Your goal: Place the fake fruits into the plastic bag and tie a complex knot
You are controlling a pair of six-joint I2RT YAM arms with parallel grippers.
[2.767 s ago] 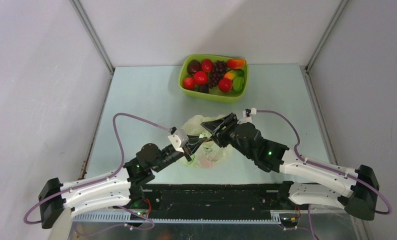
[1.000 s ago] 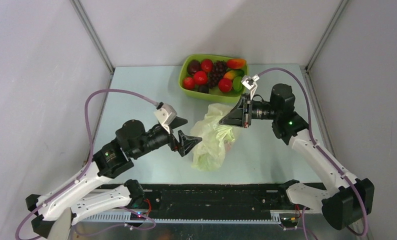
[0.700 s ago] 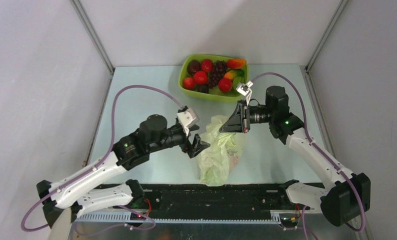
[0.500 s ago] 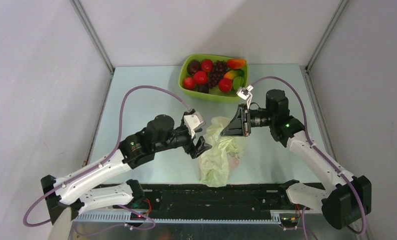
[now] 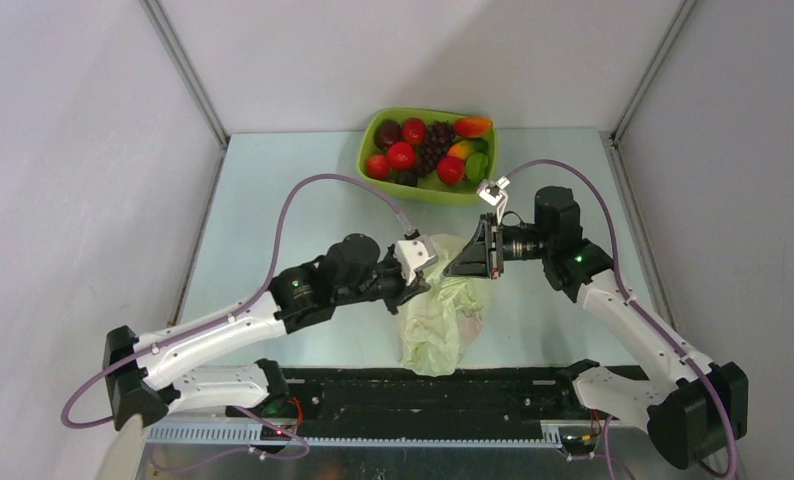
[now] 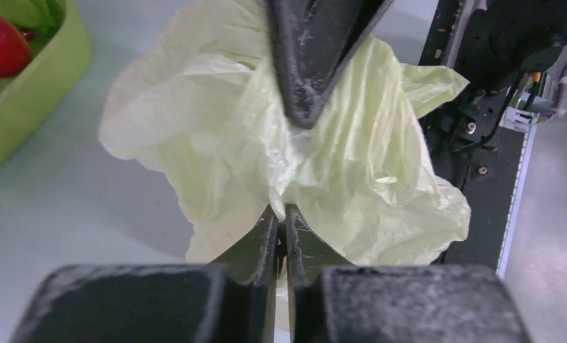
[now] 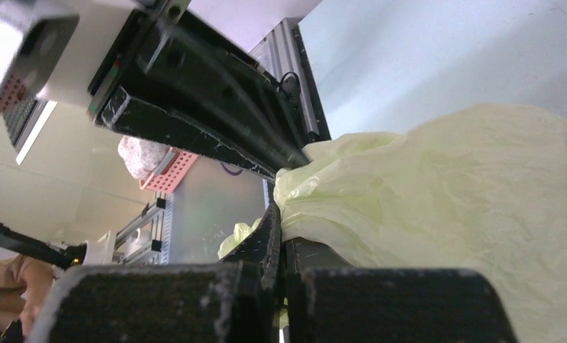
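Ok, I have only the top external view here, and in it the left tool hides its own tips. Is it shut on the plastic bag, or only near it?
Observer: Shut on it. In the left wrist view the left tool pinches a fold of the plastic bag between its fingers.
Operator: And the other arm?
Observer: The right wrist view shows the right tool shut too, with bag film squeezed between its fingers.
Operator: Do the two tools touch each other?
Observer: Not that I can see. In the left wrist view their tips point at each other, with a short stretch of crumpled film between them.
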